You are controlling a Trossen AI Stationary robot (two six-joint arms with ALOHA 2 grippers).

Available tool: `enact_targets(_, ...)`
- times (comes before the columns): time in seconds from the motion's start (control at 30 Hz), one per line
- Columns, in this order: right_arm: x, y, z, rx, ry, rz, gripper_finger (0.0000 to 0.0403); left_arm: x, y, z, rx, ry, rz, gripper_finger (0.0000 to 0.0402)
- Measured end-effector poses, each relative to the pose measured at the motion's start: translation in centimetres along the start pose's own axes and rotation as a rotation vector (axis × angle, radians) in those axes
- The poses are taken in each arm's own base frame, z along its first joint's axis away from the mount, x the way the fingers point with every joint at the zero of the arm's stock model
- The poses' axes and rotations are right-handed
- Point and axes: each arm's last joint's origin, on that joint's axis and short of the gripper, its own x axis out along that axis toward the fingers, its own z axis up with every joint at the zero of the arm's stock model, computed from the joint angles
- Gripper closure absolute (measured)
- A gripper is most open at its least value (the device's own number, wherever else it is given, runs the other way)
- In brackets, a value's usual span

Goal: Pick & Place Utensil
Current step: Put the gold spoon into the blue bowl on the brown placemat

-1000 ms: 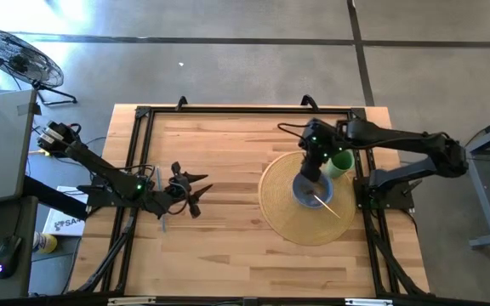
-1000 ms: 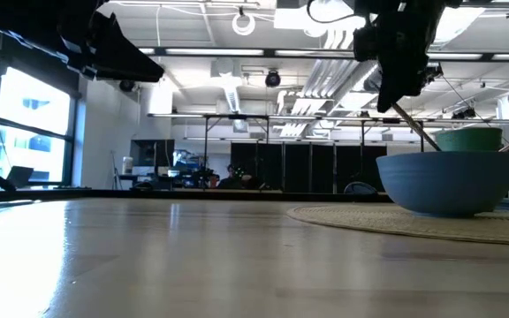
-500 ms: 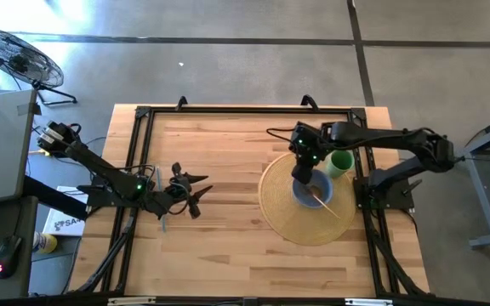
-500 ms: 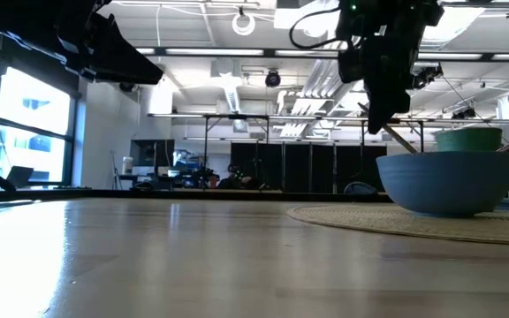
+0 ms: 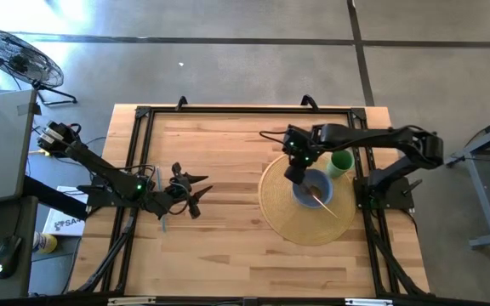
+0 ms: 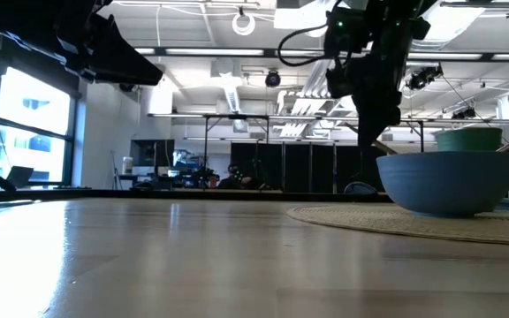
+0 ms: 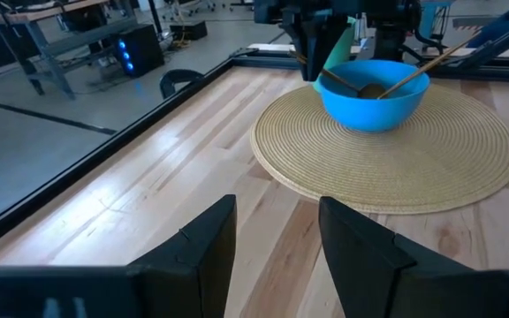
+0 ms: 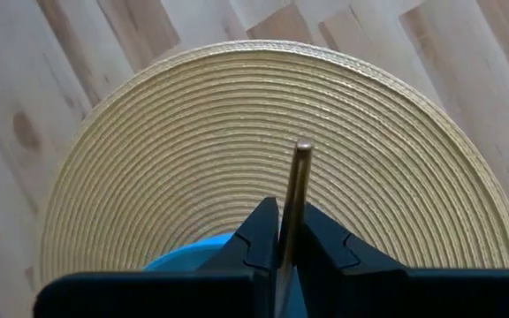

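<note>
1. The wooden utensil handle (image 8: 297, 190) is clamped between the fingers of the right gripper (image 5: 295, 172); it stands above the woven placemat (image 5: 279, 208), at the rim of the blue bowl (image 5: 313, 189).
2. The bowl rests on the placemat; a wooden stick (image 5: 327, 204) leans in it; a green cup (image 5: 342, 162) stands just beside.
3. The left gripper (image 5: 196, 194) hangs over the bare table (image 5: 219, 246), well apart, fingers spread, holding nothing.

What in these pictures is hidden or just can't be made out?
- Working end of the utensil pinched in the right gripper: right wrist view, cut off behind the fingers; spoon or fork, cannot tell.
- Inside of the blue bowl: low view, its wall hides the contents.
- Green cup: high view, partly under the right arm.
- Left gripper: low view, only a dark silhouette at the picture's top edge.
</note>
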Motion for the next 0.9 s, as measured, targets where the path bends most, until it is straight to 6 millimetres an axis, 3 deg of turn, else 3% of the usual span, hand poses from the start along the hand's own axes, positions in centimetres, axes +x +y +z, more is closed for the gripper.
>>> enact_targets(0.6,0.3,-0.2,0.3,0.048,-0.027,-0.076,0.0377,0.0,0.0,-0.4,0.029,0.042,-0.038,0.0243)
enact_targets(0.9,0.6,0.0,0.2,0.044,-0.019,-0.072,0.0349,-1.4,1.4,0.8,-0.005,0.047,-0.126,0.0243)
